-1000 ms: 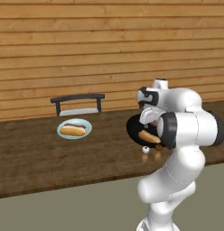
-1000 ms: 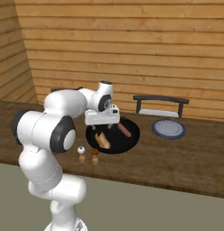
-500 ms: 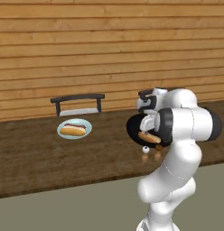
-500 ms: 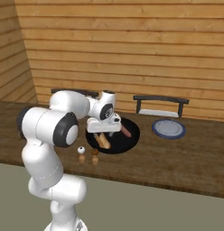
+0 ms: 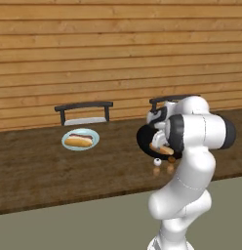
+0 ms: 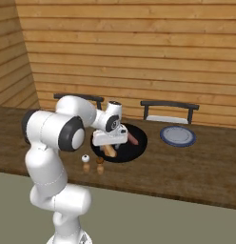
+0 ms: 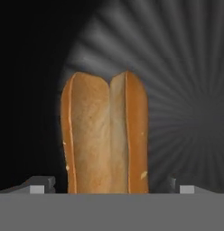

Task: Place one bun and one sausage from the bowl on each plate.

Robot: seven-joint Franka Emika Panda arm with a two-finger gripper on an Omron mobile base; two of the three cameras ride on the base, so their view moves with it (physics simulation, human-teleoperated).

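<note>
The black bowl (image 6: 139, 145) sits on the wooden counter with a split bun (image 6: 109, 151) and a reddish sausage (image 6: 132, 138) in it. My gripper (image 6: 110, 144) hangs low inside the bowl, right over the bun. In the hand view the bun (image 7: 105, 135) lies lengthwise between my open fingertips (image 7: 41, 185), with a gap on each side. The pale blue-green plate (image 5: 80, 139) holds a bun with a sausage. The dark blue-grey plate (image 6: 178, 136) lies bare to the right of the bowl. My arm hides part of the bowl (image 5: 144, 139) in the left base view.
Two small shakers (image 6: 85, 163) (image 6: 100, 166) stand at the counter's front edge just before the bowl. Two dark chair backs (image 5: 84, 110) (image 6: 170, 107) rise behind the counter against the wooden wall.
My hand has come down and forward into the bowl, closer to the bun. Plates, bowl and shakers have stayed put.
</note>
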